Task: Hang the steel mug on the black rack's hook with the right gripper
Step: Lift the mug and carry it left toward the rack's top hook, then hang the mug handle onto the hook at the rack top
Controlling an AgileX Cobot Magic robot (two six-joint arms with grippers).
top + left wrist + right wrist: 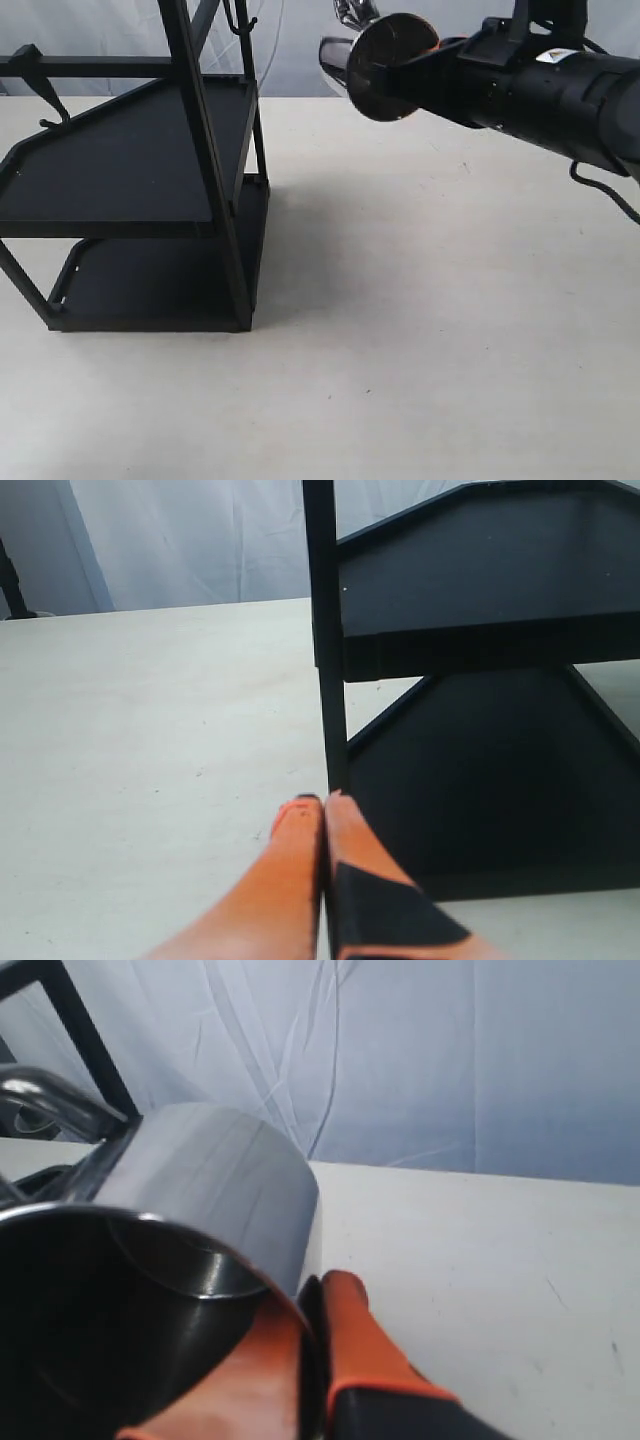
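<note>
The steel mug [392, 65] hangs in the air at the top middle of the exterior view, its round mouth facing the camera. My right gripper [428, 68] is shut on its wall. In the right wrist view one orange finger lies inside the mug [205, 1185] and the other outside, pinched at the rim [312, 1295]. The looped handle [45, 1100] points away from the fingers. The black rack [150, 190] stands to the left, and a thin hook [240, 22] hangs at its top, left of the mug and apart from it. My left gripper [322, 805] is shut and empty beside a rack post [325, 630].
A thicker slanted peg with a curled end [45, 95] sticks out at the rack's far left. The pale table [430, 330] stretches right of the rack. A white cloth backdrop [450, 1060] hangs behind the table.
</note>
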